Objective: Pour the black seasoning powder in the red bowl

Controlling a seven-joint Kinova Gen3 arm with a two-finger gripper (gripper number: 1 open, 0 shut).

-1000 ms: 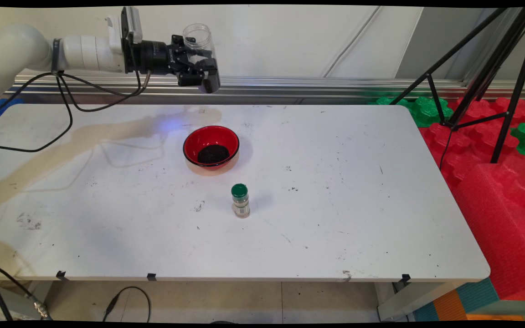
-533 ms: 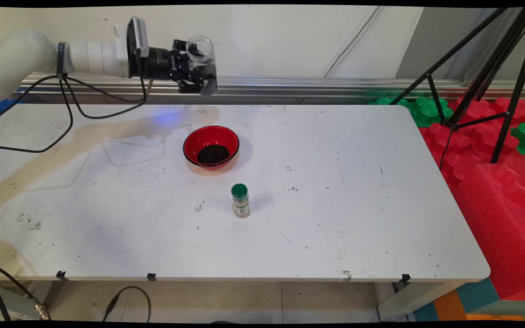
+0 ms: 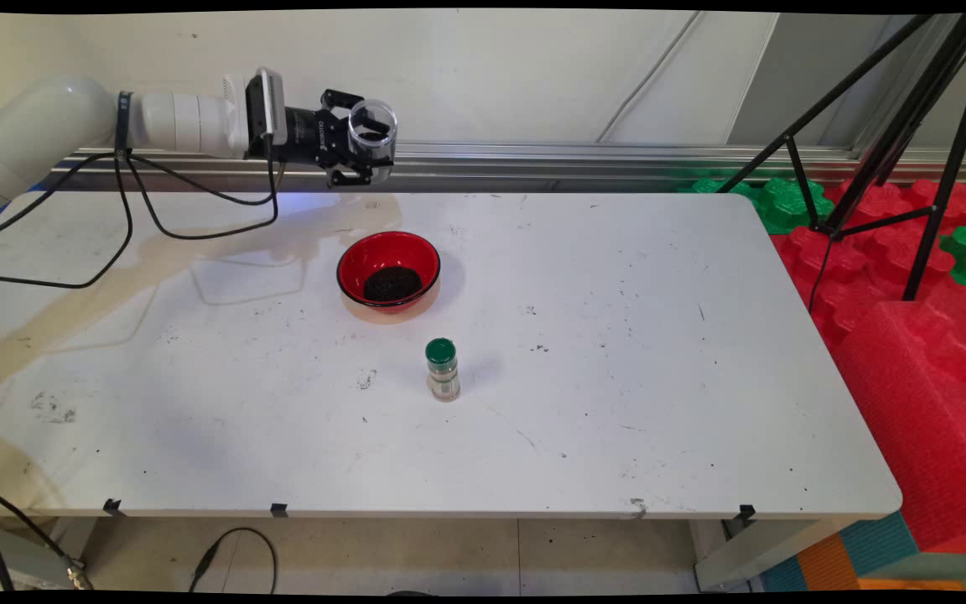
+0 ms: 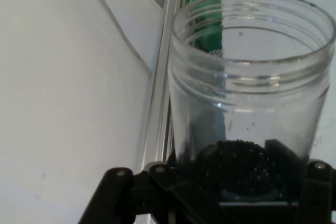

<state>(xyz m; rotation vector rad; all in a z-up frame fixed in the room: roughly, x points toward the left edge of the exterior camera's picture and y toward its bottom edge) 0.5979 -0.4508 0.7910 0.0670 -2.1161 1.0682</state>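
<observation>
My gripper (image 3: 363,155) hangs above the table's far edge, pointing right, shut on a clear open plastic jar (image 3: 371,134). The jar is tipped with its mouth turned toward the camera. In the hand view the jar (image 4: 247,93) fills the right half, with dark grains (image 4: 236,166) lying at its bottom between my fingers. Below and slightly right of the gripper sits a red bowl (image 3: 388,270) with a heap of dark grains (image 3: 391,284) in it. A small spice bottle with a green cap (image 3: 442,369) stands upright nearer the front.
The white table (image 3: 617,377) carries scuffs and the arm's tan shadow at the left. Black cables (image 3: 122,201) hang from the arm. A metal rail (image 3: 575,159) runs along the wall. A black tripod (image 3: 894,143) and red and green foam blocks (image 3: 911,310) stand at the right.
The gripper has come down and slightly right with the jar. The jar has turned, its mouth swinging from upward toward the camera. Bowl and spice bottle have not moved.
</observation>
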